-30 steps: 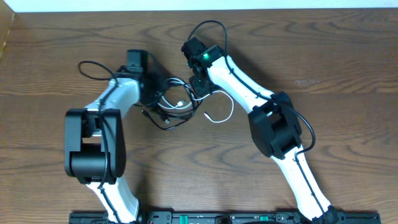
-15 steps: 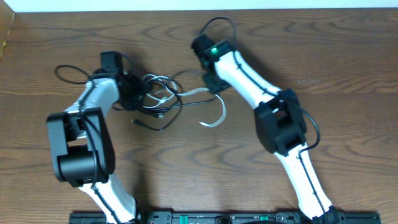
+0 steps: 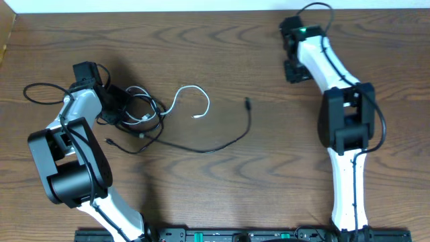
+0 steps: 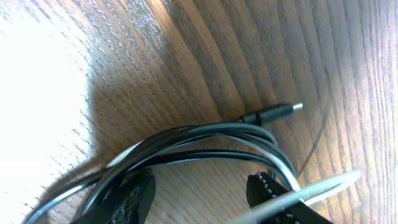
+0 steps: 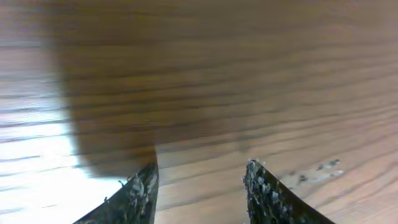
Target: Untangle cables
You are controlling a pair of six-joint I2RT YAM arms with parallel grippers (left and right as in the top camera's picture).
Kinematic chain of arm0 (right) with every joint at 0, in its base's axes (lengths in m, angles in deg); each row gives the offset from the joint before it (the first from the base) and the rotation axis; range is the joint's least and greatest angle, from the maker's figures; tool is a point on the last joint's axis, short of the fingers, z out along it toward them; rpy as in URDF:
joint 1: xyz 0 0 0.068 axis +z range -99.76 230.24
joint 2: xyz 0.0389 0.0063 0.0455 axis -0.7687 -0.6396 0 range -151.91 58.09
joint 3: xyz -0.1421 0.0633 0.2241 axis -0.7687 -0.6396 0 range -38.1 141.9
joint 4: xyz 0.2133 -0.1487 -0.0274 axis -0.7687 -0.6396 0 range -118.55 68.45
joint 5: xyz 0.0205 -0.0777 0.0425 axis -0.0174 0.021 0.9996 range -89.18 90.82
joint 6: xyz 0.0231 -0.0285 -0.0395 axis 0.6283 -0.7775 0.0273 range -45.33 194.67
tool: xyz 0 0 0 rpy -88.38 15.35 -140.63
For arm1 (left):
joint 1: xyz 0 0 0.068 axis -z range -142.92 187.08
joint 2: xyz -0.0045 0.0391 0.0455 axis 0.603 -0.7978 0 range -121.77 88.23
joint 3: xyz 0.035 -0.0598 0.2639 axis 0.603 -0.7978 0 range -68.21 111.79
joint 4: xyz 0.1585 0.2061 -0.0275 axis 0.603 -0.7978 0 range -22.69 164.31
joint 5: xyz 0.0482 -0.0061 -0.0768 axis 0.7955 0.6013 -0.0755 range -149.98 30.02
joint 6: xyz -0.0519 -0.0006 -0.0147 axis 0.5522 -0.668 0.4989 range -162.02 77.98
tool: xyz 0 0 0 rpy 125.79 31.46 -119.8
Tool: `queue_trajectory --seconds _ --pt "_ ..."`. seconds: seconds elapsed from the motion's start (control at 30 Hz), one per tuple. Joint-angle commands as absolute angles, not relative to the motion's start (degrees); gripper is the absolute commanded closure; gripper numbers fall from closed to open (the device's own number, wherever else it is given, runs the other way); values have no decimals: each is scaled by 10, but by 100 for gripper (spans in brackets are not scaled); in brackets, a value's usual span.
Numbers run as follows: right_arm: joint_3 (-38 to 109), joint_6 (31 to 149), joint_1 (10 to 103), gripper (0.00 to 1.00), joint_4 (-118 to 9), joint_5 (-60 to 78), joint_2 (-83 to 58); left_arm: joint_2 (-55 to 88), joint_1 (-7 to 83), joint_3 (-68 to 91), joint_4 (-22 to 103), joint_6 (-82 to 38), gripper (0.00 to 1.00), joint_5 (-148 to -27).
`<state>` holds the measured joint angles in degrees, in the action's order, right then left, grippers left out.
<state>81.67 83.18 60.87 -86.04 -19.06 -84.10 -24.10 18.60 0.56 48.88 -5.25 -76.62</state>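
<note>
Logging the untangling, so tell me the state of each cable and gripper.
Black cable: one end laid out free, rest tangled.
White cable: one end looped out free, rest tangled.
Left gripper: open, both cables across its tips.
Right gripper: open, empty.

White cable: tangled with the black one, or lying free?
Partly tangled: one end of the white cable arcs free; the other runs into the coiled black cable.

Overhead camera: fixed high, facing straight down on the table [image 3: 222,175]. Left wrist camera: close to the wood, looking past the left tool [image 4: 199,190] at the cable bundle [image 4: 193,132], also seen overhead. Right wrist camera: equally close, past the right tool [image 5: 200,186].
</note>
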Motion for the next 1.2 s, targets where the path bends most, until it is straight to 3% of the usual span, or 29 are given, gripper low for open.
queue_trajectory --seconds 0.0,0.13,0.27,0.47,0.6,0.8,1.17 --pt "759 827 571 58 -862 -112 -912 -309 178 -43 488 -108 46 -796" --pt "763 827 554 64 -864 -76 -910 -293 178 -38 499 -160 46 -889" --pt "766 815 547 67 -871 -66 -886 -231 179 -38 482 -178 46 -894" --pt "767 683 578 63 -860 145 -795 -119 190 -38 442 -136 47 -768" --pt "767 667 626 60 -809 222 -748 -109 198 -39 407 -126 49 -677" --pt "766 667 721 52 -699 228 -751 -136 198 -42 376 -125 50 -619" --pt "765 666 868 51 -546 200 -775 -194 198 -42 388 -117 49 -622"
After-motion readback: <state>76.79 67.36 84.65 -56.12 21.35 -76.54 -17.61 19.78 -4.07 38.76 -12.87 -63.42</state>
